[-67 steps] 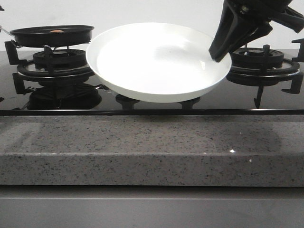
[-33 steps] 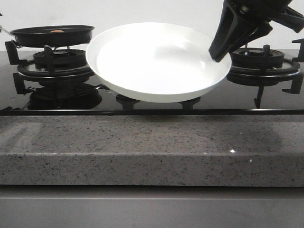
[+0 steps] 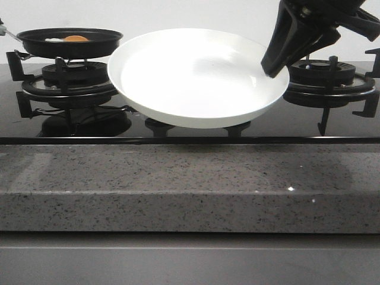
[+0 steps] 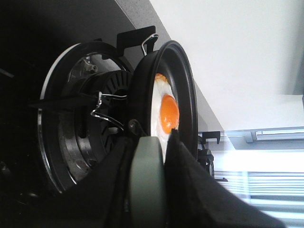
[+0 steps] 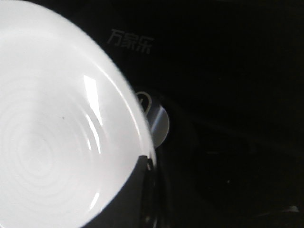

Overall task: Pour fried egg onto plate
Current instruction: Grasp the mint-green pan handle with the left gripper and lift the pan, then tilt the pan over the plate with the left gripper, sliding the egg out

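The fried egg [image 3: 74,38] lies in a black frying pan [image 3: 70,43] held just above the left burner, at the far left of the front view. In the left wrist view the egg [image 4: 168,114] shows its orange yolk inside the pan [image 4: 186,90], and my left gripper [image 4: 149,152] is shut on the pan's grey-green handle [image 4: 148,185]. The white plate [image 3: 196,77] hangs tilted over the middle of the hob, to the pan's right. My right gripper [image 3: 274,62] is shut on its right rim. The right wrist view shows the plate [image 5: 57,133] with a finger [image 5: 142,190] over its rim.
A black glass hob carries a left burner grate [image 3: 68,83] and a right burner grate [image 3: 329,80]. A round metal knob [image 5: 160,124] sits under the plate's edge. A speckled grey stone counter edge [image 3: 190,184] runs along the front.
The pan has risen slightly, shifted a little toward the plate and tilted, so the egg inside now shows in the front view. The plate and right gripper have not moved.
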